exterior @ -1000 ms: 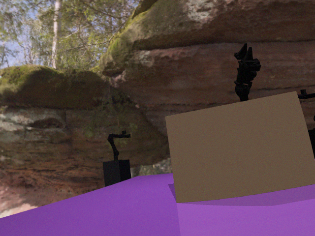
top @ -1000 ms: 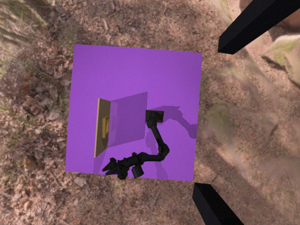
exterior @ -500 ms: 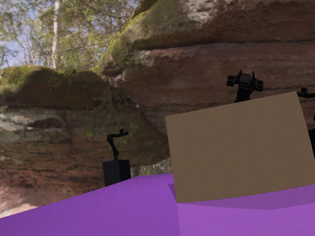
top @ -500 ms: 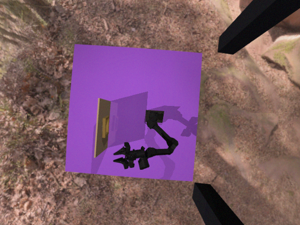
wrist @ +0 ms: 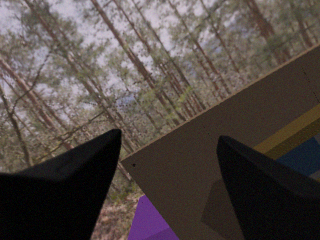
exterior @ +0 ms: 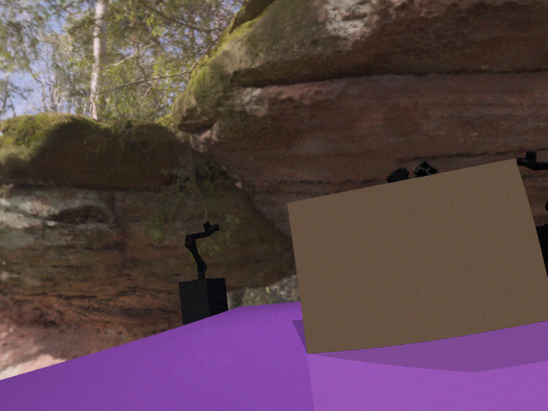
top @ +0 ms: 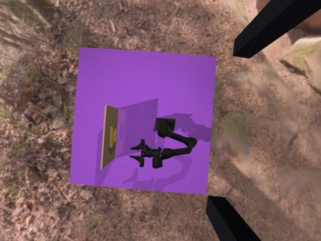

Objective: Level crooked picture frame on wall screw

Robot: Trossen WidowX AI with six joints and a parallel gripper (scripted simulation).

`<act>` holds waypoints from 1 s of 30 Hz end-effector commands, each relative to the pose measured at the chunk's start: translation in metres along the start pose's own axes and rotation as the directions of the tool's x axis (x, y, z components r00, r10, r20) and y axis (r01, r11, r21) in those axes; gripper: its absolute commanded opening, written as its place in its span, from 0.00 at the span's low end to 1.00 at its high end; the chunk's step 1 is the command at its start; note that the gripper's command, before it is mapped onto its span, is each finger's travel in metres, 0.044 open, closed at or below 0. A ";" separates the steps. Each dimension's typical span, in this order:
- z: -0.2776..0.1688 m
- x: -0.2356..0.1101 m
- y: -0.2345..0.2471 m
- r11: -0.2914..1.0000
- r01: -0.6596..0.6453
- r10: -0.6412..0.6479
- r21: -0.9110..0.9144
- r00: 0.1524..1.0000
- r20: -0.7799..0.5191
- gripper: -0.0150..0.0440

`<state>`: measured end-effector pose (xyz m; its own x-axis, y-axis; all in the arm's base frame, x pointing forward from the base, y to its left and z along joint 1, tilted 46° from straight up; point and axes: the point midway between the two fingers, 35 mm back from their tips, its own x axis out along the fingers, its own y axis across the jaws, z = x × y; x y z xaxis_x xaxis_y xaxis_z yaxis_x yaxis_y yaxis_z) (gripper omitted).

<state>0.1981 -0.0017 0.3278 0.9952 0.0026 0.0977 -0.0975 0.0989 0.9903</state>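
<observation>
Now gripper [top: 132, 152] half-spread, grasping nothing, facing wall panel [top: 110, 124] holding yellow picture frame [top: 113, 134].

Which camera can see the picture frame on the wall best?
The top view. There the yellow picture frame shows whole, edge-on, on the tan wall panel, with the open gripper apart from it. The wrist view catches only a corner. The exterior view shows just the panel's back, hiding the frame.
</observation>
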 end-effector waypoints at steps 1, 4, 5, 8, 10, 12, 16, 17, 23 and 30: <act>-0.021 -0.013 -0.071 0.893 0.145 -0.127 0.425 0.989 -0.070 0.69; -0.029 -0.018 -0.099 0.783 0.200 -0.173 0.589 0.980 -0.103 0.69; -0.032 -0.020 -0.108 0.741 0.216 -0.187 0.636 0.976 -0.114 0.69; -0.034 -0.021 -0.115 0.709 0.227 -0.198 0.668 0.973 -0.121 0.69; -0.034 -0.021 -0.115 0.709 0.227 -0.198 0.668 0.973 -0.121 0.69; -0.034 -0.021 -0.115 0.709 0.227 -0.198 0.668 0.973 -0.121 0.69; -0.034 -0.021 -0.115 0.709 0.227 -0.198 0.668 0.973 -0.121 0.69; -0.034 -0.021 -0.115 0.709 0.227 -0.198 0.668 0.973 -0.121 0.69; -0.034 -0.021 -0.115 0.709 0.227 -0.198 0.668 0.973 -0.121 0.69; -0.034 -0.021 -0.115 0.709 0.227 -0.198 0.668 0.973 -0.121 0.69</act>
<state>0.1880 0.0213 0.2111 0.9887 0.1066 -0.1054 0.1482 -0.5906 0.7933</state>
